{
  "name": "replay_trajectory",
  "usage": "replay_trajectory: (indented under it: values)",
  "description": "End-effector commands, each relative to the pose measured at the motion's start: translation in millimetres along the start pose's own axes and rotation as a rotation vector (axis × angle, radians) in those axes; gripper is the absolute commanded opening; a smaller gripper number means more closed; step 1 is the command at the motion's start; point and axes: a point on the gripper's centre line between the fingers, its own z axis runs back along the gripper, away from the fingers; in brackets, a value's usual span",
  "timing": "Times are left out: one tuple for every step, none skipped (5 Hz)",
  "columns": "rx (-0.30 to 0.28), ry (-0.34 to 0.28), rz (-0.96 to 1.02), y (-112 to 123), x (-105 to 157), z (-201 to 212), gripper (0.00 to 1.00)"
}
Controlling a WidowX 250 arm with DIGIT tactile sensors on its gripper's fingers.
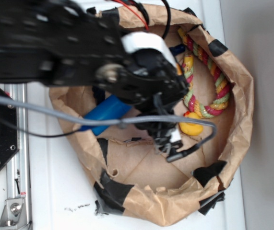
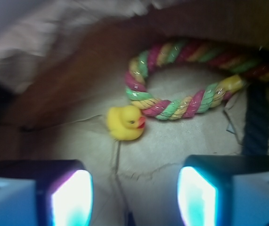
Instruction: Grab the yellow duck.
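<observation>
In the exterior view, the black arm (image 1: 69, 52) is reaching in from the upper left over a crumpled brown paper nest (image 1: 237, 120) patched with black tape and sitting on the white worktop (image 1: 55, 191). The gripper (image 1: 168, 139) is hanging low inside the nest, with a grey cable looping around it, and from this angle it is not possible to tell how far the jaws are parted. The yellow duck (image 1: 192, 125) is lying on the paper floor just to the right of the gripper, partly hidden behind it. Touching or almost touching the duck from above, the multicoloured rope ring (image 1: 208, 81) is resting against the nest's right wall. A blue bottle (image 1: 103, 115) is lying tilted under the arm, on the left part of the nest.

In the wrist view, the two fingers (image 2: 73, 197) are showing at the bottom edge, one at the left and one at the right, with their inner faces glowing pale. The jaws are standing wide apart, and bare creased paper is lying between them; they are gripping nothing. The duck (image 2: 125, 122) is sitting upright on the paper ahead of the gap, clear of both fingers, with its orange-red beak pointing right. The rope ring (image 2: 181, 106) is lying just beyond it, its lower strand touching the duck's beak side.
</observation>
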Motion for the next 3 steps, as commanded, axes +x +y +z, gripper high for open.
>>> replay_trajectory:
  values:
    - [0.010, -0.004, -0.015, -2, 35, -45, 1.00]
    - [0.012, 0.010, -0.045, -9, 37, -62, 1.00]
    - [0.021, 0.048, -0.040, -8, 30, -64, 0.00]
